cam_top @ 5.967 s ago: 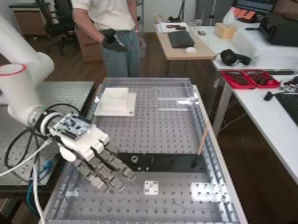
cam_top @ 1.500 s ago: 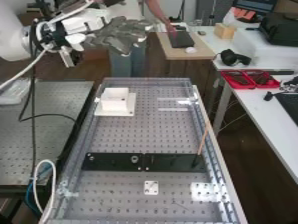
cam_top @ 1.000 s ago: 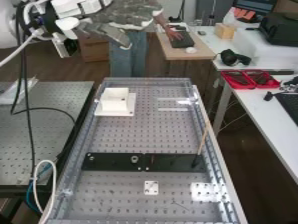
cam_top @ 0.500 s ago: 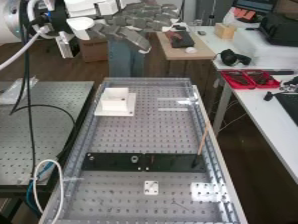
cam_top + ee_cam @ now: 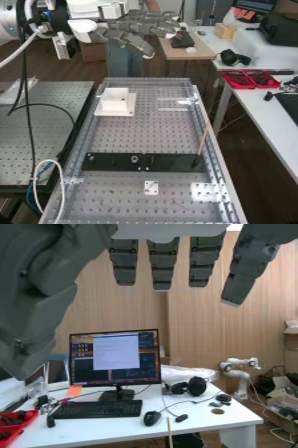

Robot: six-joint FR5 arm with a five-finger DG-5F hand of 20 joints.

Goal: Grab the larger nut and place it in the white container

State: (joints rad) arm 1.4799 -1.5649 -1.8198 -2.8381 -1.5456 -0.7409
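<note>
Observed empty dark grey hand [image 5: 126,40] raised near far end of perforated metal counter [image 5: 133,132], with fingers loosely extended. Found square white container [image 5: 114,105] upright on counter; cannot confirm larger nut's position. May grasp smaller metal nut [image 5: 91,158] or round metal bearing [image 5: 134,159] on flat black bar [image 5: 169,161] instead, if misled by similar outlines.

Arm [image 5: 9,22] white, in at upper left of high view, raised; its end lies roughly level. Hand [image 5: 126,37] on the flange, high up, pointing across toward the view's right, roughly level, open. Wrist view: fingers [image 5: 164,266] of the hand [image 5: 125,261] extended nearly straight, side by side, gaps between them. Thumb [image 5: 40,304] large and close to the camera, well apart from fingers, tip free.
</note>
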